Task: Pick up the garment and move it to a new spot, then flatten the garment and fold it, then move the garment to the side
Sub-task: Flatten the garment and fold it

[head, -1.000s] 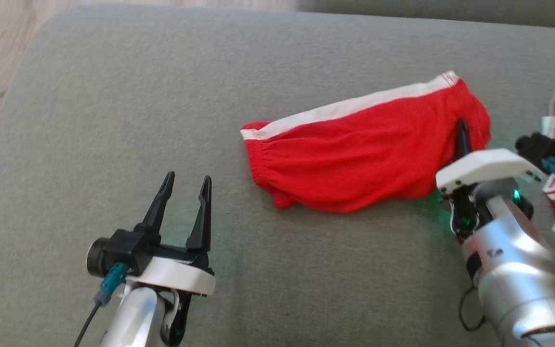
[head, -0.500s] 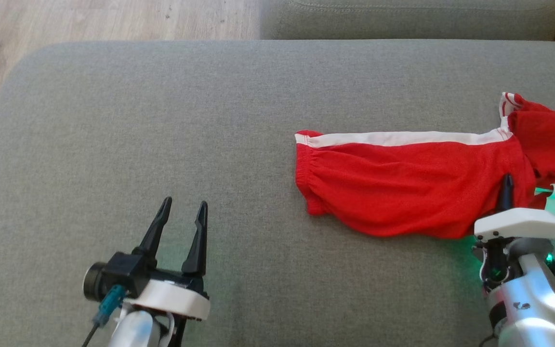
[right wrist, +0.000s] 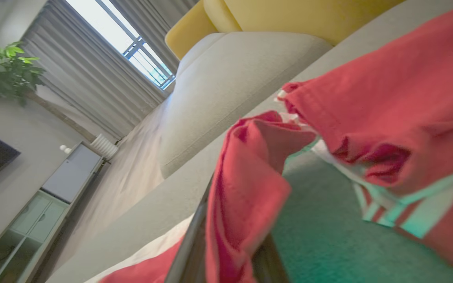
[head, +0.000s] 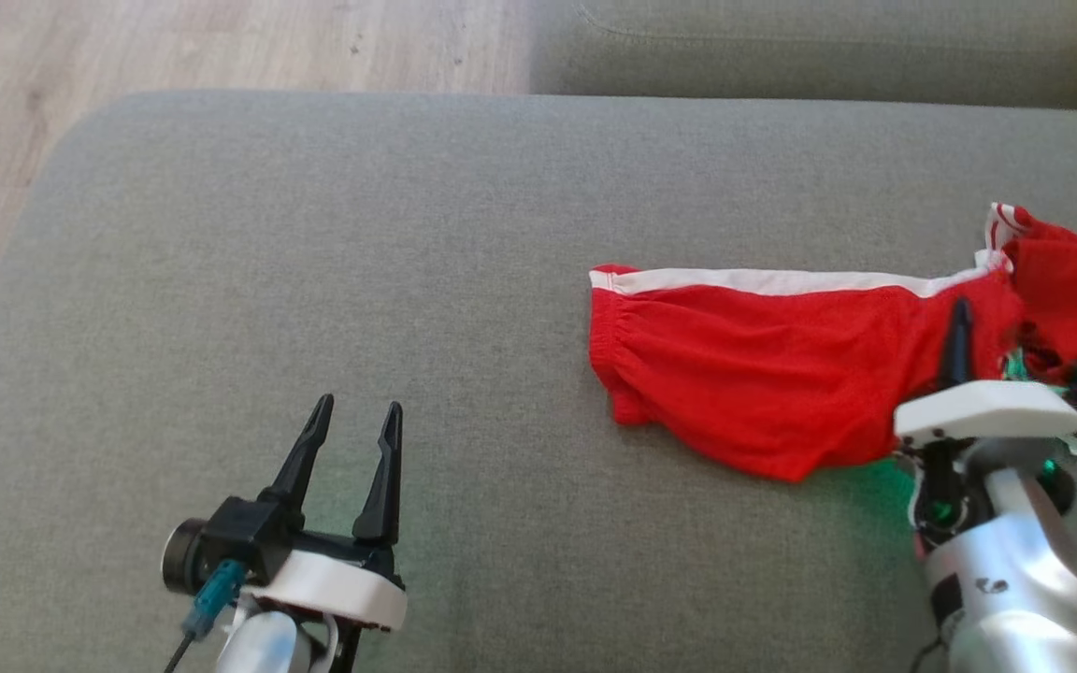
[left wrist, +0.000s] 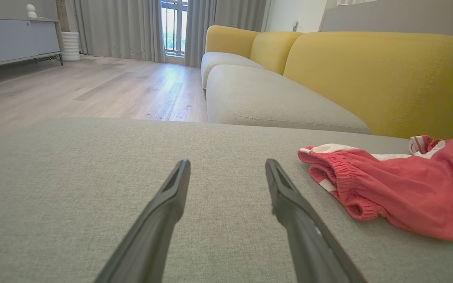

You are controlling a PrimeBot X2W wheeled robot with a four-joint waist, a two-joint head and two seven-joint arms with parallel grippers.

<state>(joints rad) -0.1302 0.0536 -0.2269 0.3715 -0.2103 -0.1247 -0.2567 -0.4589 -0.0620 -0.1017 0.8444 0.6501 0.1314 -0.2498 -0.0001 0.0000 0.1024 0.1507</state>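
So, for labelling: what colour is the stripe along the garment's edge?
White stripe on a red garment; clearest in the head view.

The red cloth garment (head: 782,374) is a soft, matt knit with a fine mesh grain; its white band (head: 782,280) looks smoother. The grey upholstered cushion (head: 314,234) beneath has a coarse, matt weave. The left gripper (head: 359,404) has dark matt plastic fingers (head: 382,467) on a glossy white shell (head: 333,581). The silver right forearm (head: 1015,579) gleams like polished metal. The pale plank floor (head: 221,37) looks like smooth wood with low sheen.
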